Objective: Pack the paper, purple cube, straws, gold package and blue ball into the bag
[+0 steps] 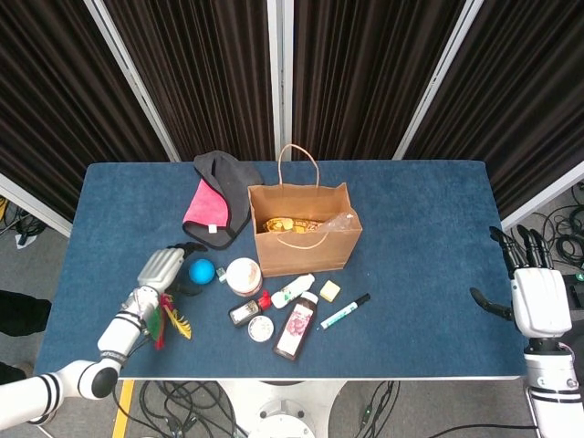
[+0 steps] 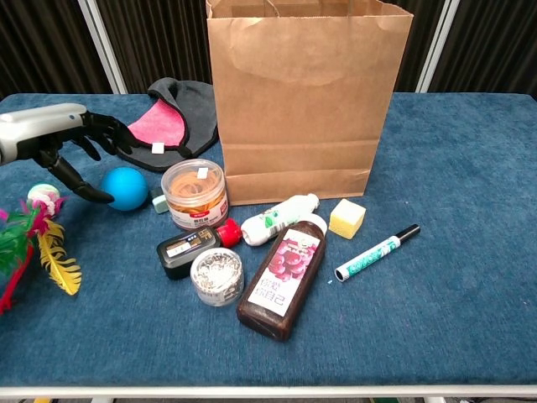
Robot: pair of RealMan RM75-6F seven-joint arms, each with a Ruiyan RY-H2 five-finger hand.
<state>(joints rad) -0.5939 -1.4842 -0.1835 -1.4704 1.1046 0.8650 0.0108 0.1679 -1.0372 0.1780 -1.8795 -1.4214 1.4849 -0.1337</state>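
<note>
Dark bottle (image 2: pixel 282 275): pink label, script too small to read. Blue ball (image 2: pixel 124 187) on the surface, left of bag (image 2: pixel 302 101). Left hand (image 2: pixel 63 143) just beside the ball, fingers spread, empty. Head view alone: gold package (image 1: pixel 285 224) inside bag; right hand (image 1: pixel 537 297) open, far right.
</note>
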